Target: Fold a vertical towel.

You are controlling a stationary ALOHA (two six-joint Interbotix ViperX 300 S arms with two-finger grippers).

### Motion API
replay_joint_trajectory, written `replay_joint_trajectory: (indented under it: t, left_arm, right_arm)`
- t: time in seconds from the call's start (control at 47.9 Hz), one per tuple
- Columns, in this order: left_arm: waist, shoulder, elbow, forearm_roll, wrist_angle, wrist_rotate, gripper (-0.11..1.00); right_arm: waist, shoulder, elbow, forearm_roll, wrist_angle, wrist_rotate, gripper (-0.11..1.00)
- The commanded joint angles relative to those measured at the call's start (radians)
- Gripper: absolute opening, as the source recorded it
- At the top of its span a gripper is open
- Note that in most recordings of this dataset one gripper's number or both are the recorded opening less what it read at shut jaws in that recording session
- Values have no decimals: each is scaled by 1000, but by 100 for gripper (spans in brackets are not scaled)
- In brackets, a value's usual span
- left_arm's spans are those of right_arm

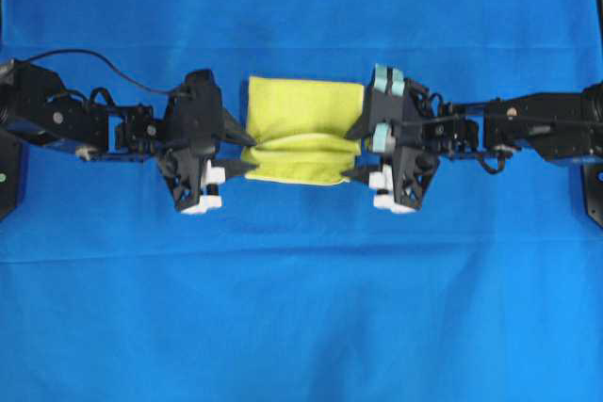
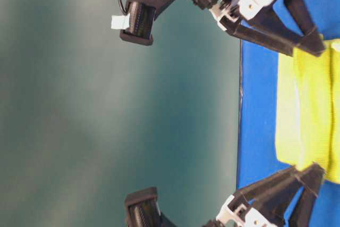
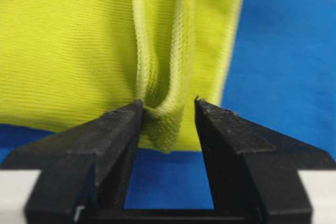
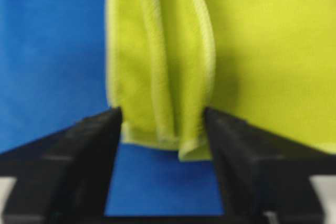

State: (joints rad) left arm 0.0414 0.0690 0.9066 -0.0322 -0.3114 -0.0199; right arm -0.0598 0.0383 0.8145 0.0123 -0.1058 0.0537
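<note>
- Large blue cloth [image 1: 301,327] covers the whole work surface, giving a plain flat bed on which the fold can settle
- Small bright yellow microfibre towel [image 1: 303,120] lies at the centre of that cloth, between the two arms; it appears already doubled over, with a raised ridge of stitched hem [image 3: 157,77] running across it from side to side, judged to be where the lifted edge was laid down
- Left gripper [image 3: 168,109], black with wedge-shaped fingers, stands at the towel's left edge in the overhead view; its jaws are parted, straddling the ridge end, with the inner faces at or just beside the fabric, so the cloth looks released rather than pinched
- Right gripper [image 4: 163,116], of the same build, stands at the opposite edge; its jaws are spread wide, one on each side of the bunched hem, gripping nothing
- Judgement: both tools sit level with the ridge because each carried one end of the same edge; the fold looks laid, and backing away cleanly without dragging the hem is what remains
</note>
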Motion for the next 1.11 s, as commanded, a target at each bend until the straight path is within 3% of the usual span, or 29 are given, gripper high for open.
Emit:
replay_joint_trajectory:
  t: [0.0,0.188,0.396,1.085]
  left_arm:
    - [-34,-46,0,-2,3,3,42]
    - [-77,-140,31,0,40,6,42]
    - [-77,-310,51,-2,138,23,42]
    - [-60,-1017,78,0,457,32,42]
  right_arm:
    - [25,-12,-18,3,14,12,59]
    - [64,-55,-25,3,95,69,54]
    - [67,-201,-23,-8,127,71,54]
    - [49,-765,2,-138,298,66,53]
